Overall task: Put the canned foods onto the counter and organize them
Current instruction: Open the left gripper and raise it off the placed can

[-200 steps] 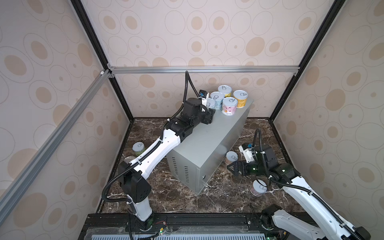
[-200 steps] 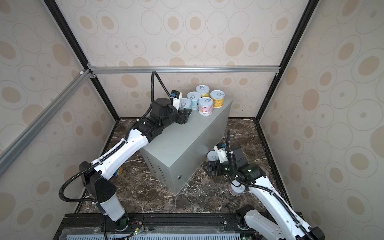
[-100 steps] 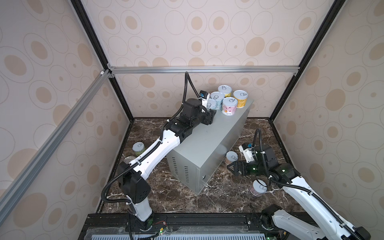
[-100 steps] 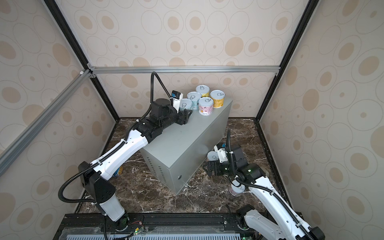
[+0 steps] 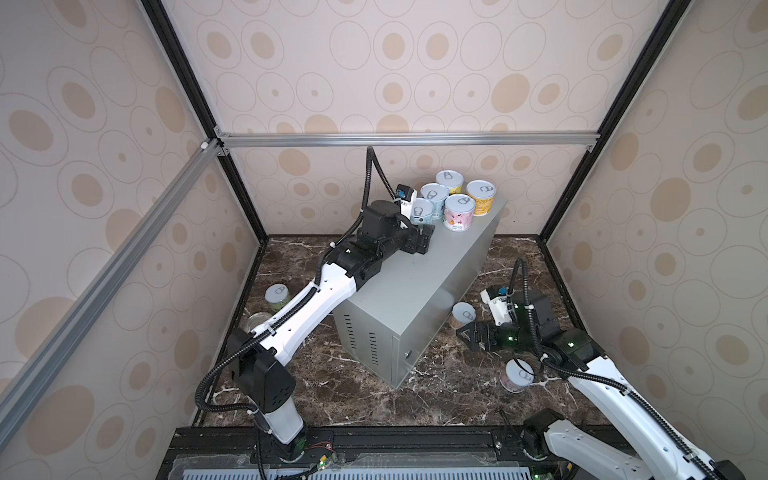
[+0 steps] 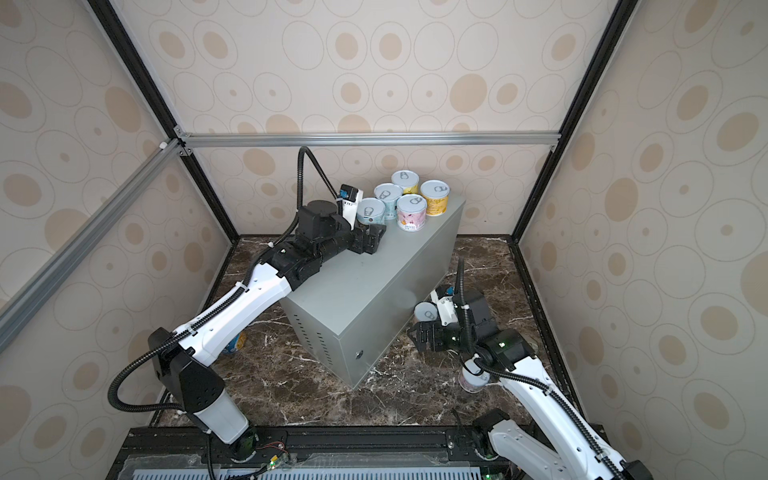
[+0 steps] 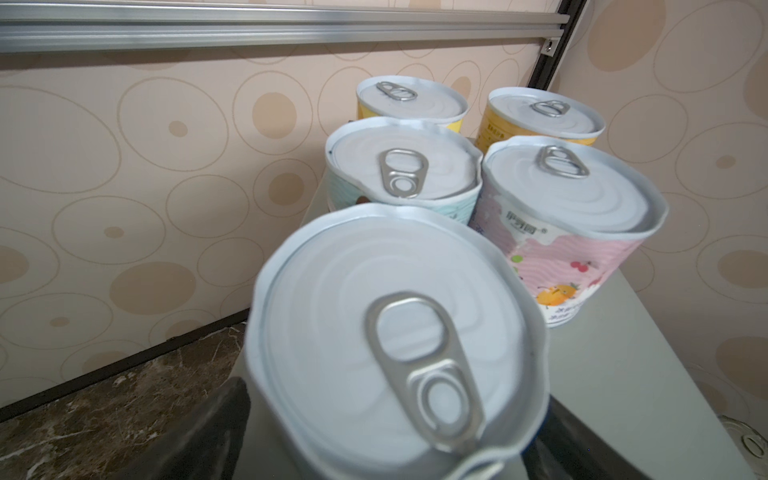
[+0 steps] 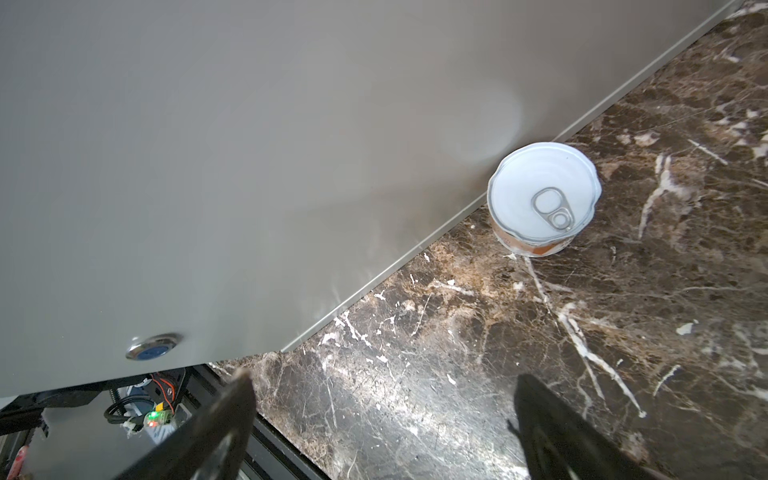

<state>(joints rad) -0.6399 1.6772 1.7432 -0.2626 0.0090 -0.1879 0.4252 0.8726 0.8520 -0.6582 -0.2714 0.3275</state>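
Left claw (image 5: 424,240) spread around blurred can (image 7: 395,332), contact hard to tell; right claw (image 8: 384,376) open, empty

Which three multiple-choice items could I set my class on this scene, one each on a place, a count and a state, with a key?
1. Where does the lone can in the right wrist view stand?
A) on top of the counter
B) on the marble floor beside the counter
C) between gripper fingers

2. How many cans stand on top of the counter?
A) three
B) five
C) seven

3. How is the right gripper?
A) open and empty
B) shut on a can
C) shut on nothing

Key:
1 B, marble lies under it and the counter's wall rises beside it.
2 B, both top views show five lids clustered there.
3 A, its fingers stand apart over bare marble.
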